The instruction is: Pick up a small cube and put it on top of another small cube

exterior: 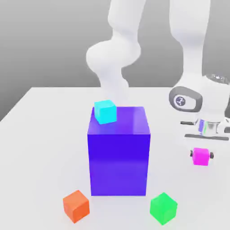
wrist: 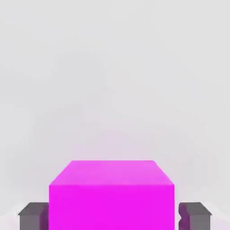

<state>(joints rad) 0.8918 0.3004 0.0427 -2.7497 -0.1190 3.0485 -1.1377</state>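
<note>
The small cube (exterior: 201, 156), plain magenta, sits low over the white table (exterior: 40, 134) at the exterior view's right. My gripper (exterior: 201, 155) reaches straight down from the white hand and is shut on it, a dark fingertip pressed against each side. The hand view shows the same small cube (wrist: 111, 197) held between the grey fingers (wrist: 33, 215) of the gripper (wrist: 114, 216). Whether the cube rests on the table or hangs just above it, I cannot tell.
A big blue-purple block (exterior: 118, 152) stands mid-table with a cyan cube (exterior: 105, 112) on its top back corner. An orange cube (exterior: 76, 205) and a green cube (exterior: 163, 208) lie near the front edge. The arm's white links rise behind the block.
</note>
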